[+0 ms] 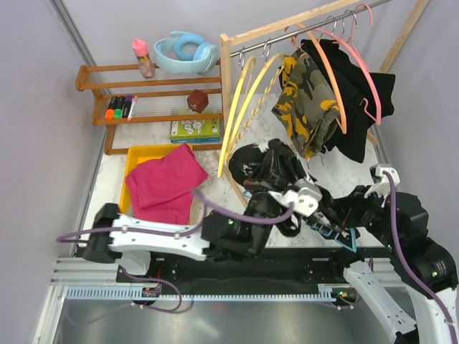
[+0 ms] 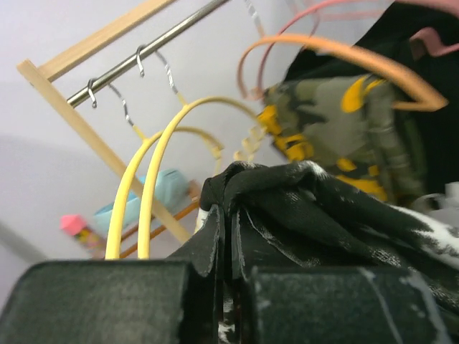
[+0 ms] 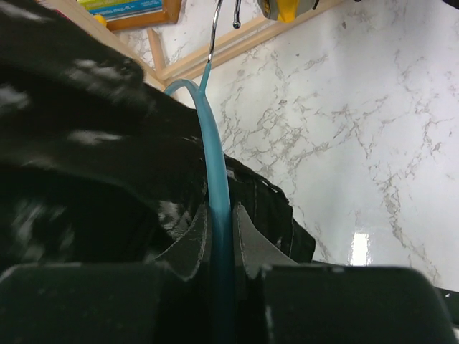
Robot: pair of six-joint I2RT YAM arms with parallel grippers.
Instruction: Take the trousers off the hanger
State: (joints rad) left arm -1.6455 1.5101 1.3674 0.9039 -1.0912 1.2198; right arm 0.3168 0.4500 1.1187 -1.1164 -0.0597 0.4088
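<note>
L end effector (image 2: pixel 229 266) pinches speckled trousers (image 2: pixel 323 208); R (image 3: pixel 221 236) clamps hanger (image 3: pixel 212 143) hook-outward.

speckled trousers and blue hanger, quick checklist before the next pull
1. Left jaws shut on the speckled trousers: ok.
2. Right jaws shut on the blue hanger: ok.
3. Hanger hook clear of the rail: ok.
4. Trousers free of the hanger: not ok, cloth lies on both sides of it.
5. Room in the yellow tray beside the magenta trousers: cannot tell, they cover most of it.
</note>
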